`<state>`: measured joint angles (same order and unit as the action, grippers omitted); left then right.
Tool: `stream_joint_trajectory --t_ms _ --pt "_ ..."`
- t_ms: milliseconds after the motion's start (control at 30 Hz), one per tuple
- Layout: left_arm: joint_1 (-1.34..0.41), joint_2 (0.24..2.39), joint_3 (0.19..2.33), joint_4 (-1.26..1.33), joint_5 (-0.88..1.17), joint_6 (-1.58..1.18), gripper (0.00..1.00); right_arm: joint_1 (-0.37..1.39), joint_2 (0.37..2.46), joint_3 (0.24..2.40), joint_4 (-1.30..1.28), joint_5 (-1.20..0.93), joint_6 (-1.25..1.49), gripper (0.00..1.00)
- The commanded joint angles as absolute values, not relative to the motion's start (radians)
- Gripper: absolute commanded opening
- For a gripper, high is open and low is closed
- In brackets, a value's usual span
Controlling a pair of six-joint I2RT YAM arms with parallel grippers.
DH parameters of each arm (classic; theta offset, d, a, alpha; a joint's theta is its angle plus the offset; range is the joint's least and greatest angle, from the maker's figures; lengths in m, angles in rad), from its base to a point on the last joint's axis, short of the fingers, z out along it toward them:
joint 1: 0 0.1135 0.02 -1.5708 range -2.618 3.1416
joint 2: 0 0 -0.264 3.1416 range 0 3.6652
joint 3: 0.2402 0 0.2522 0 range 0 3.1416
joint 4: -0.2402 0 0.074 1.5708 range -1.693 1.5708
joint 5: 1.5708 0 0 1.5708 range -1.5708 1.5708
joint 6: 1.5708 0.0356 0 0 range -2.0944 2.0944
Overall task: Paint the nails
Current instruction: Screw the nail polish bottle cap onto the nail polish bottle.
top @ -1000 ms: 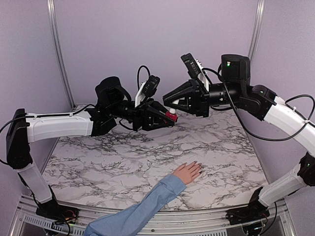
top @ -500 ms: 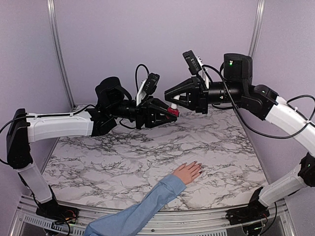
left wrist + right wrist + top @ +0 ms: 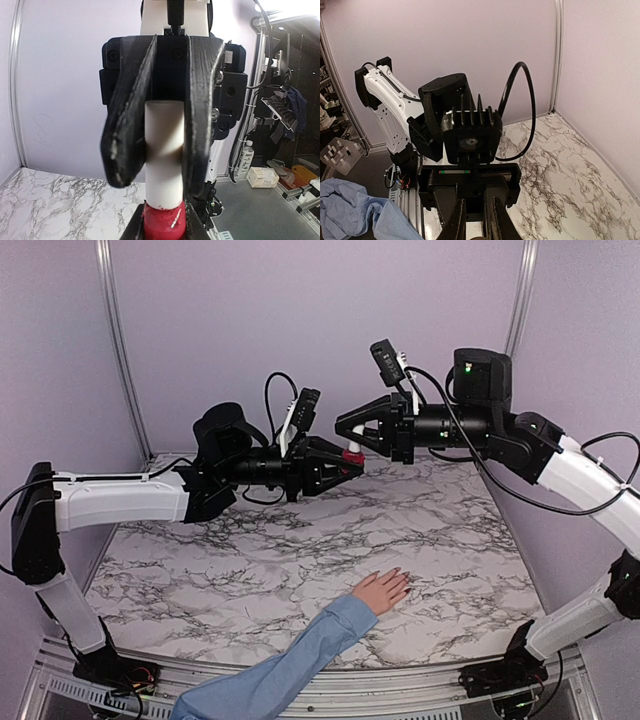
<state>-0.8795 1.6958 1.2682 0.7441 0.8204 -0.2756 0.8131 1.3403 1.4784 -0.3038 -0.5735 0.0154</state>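
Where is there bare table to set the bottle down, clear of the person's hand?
Bare marble on the table's left half, between the left arm and the sleeve. Another patch right of the hand, toward the right arm. Crowded above the far centre, where the left gripper holds the bottle, the right gripper its cap.

We log: small red bottle [image 3: 350, 455] pinched aloft by left fingers [image 3: 328, 460], right fingers [image 3: 362, 426] at its top; light-skinned hand [image 3: 382, 590] flat on marbled tabletop [image 3: 250, 550].
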Motion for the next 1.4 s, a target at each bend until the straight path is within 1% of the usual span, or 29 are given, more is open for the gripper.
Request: stream_joint_trajectory --t_ms 0,133,433,600,833,1033,1133,1233,1367 --pt "-0.867 1.660 1.250 0.781 0.591 -0.253 0.00 0.828 1.360 1.511 -0.313 -0.567 0.060 0.00" --pt "-0.887 1.649 1.228 0.777 0.479 -0.203 0.00 0.829 1.366 1.506 -0.302 -0.504 0.084 0.00" --pt "-0.948 1.659 1.211 0.763 0.157 -0.123 0.00 0.860 1.371 1.481 -0.284 -0.331 0.125 0.00" --pt "-1.000 1.692 1.238 0.717 -0.041 -0.026 0.00 0.893 1.385 1.476 -0.292 -0.224 0.146 0.00" --pt "-1.048 1.752 1.291 0.702 -0.294 0.033 0.00 0.934 1.396 1.453 -0.253 -0.087 0.207 0.00" --pt "-1.085 1.825 1.372 0.698 -0.413 0.057 0.00 0.957 1.408 1.441 -0.230 -0.007 0.257 0.00" --pt "-1.108 1.855 1.404 0.698 -0.476 0.104 0.00 0.958 1.407 1.436 -0.225 0.067 0.272 0.00" --pt "-1.127 1.872 1.424 0.697 -0.531 0.168 0.00 0.958 1.405 1.431 -0.216 0.067 0.267 0.00" --pt "-1.132 1.862 1.415 0.697 -0.523 0.178 0.00 0.957 1.400 1.427 -0.207 0.056 0.247 0.00"
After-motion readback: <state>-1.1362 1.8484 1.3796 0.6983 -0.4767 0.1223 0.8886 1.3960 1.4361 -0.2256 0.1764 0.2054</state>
